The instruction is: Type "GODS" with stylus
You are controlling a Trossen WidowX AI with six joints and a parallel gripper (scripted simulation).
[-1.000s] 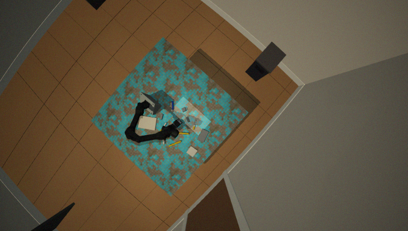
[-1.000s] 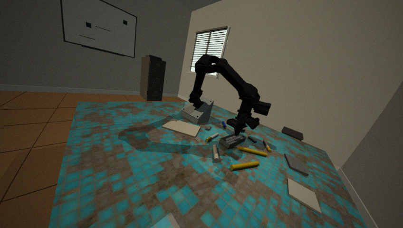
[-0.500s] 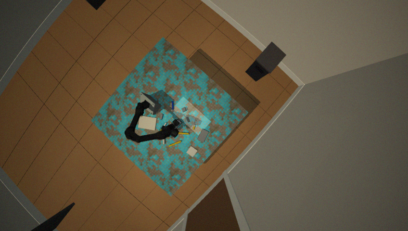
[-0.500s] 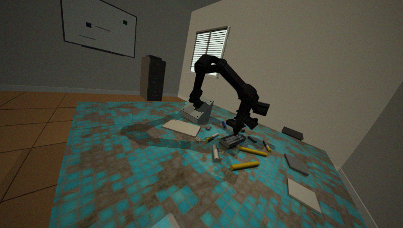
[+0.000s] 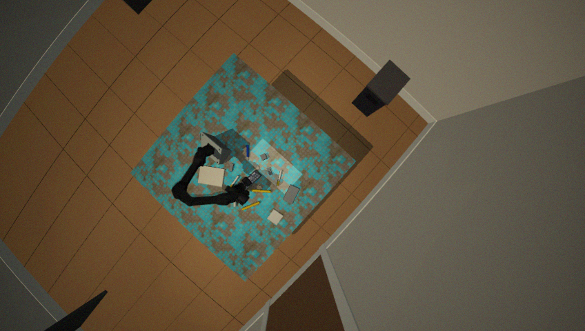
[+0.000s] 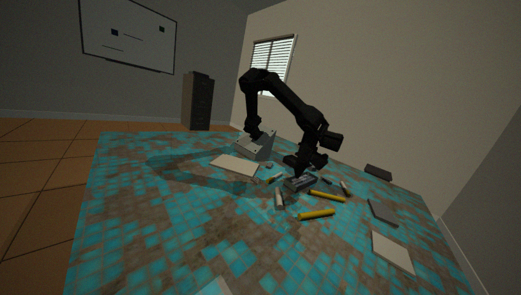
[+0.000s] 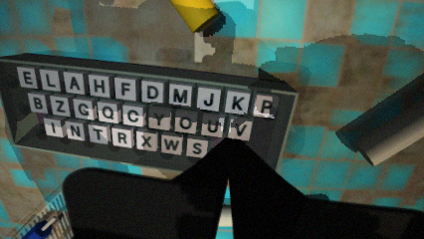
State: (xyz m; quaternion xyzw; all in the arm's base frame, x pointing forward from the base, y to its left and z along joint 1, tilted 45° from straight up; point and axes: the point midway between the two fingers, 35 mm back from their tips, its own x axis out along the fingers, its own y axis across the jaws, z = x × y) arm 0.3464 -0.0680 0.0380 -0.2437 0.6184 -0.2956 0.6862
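Claw point(image 5: 247, 181) point(image 6: 298, 176) point(image 7: 231, 146) (shut, seemingly empty) points down near V.

In the wrist view, bare bench point(image 7: 318, 55) lies between the yellow stick point(image 7: 191, 12) and grey stick point(image 7: 388, 134); the keyboard's raised rim point(image 7: 286, 124) blocks leftward.

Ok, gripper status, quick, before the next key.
Tool: closed, fingertips together at the keyboard's lower row, just past the S key; no stylus between them.
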